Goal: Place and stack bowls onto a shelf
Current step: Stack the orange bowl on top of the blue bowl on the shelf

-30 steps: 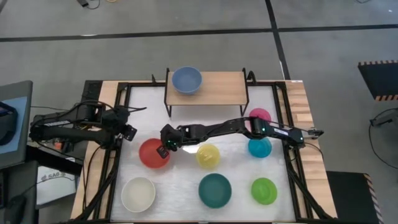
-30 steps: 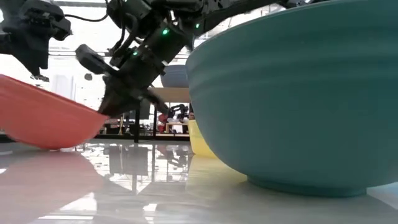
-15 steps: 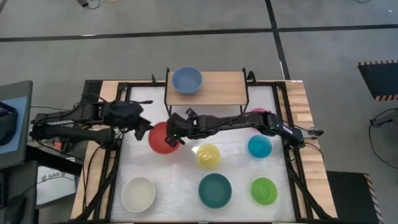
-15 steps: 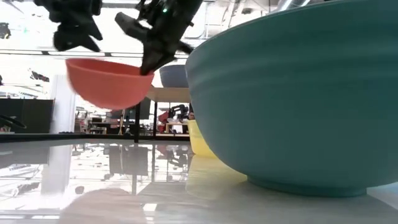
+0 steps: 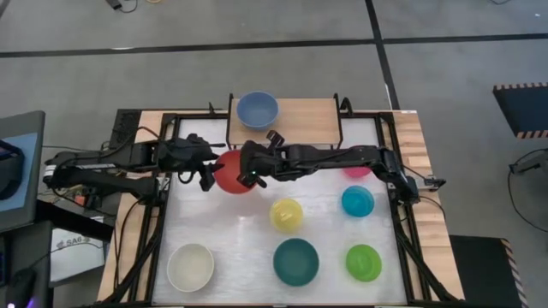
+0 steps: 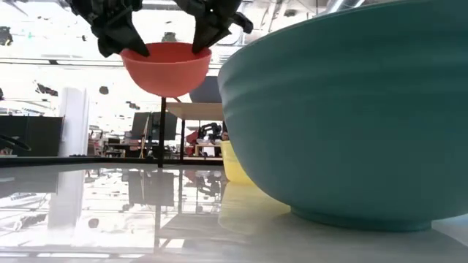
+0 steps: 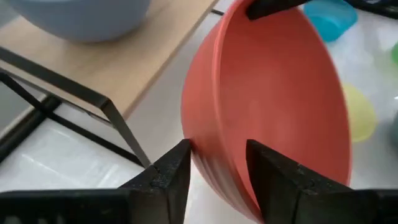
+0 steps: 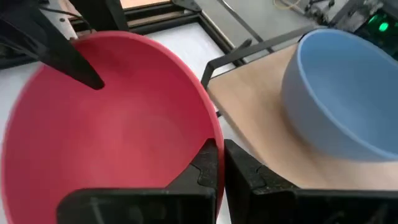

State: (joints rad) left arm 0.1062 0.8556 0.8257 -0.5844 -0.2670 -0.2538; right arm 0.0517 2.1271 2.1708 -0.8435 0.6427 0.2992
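The red bowl (image 5: 233, 172) hangs above the desk (image 5: 257, 239), just in front of the shelf (image 5: 300, 120). Right gripper (image 8: 216, 163) is clamped on its rim; left gripper (image 7: 214, 165) straddles the opposite rim, just closing, not pinching yet. Light, stiff, slick plastic, best held by the rim.

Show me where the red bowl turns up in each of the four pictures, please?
High view: the red bowl sits centre-left, just in front of the shelf.
Low view: red bowl held aloft at upper left.
Left wrist view: red bowl fills the middle, rim between that arm's fingers.
Right wrist view: red bowl fills the left half.
Shared landmark: the slate blue bowl on the shelf.
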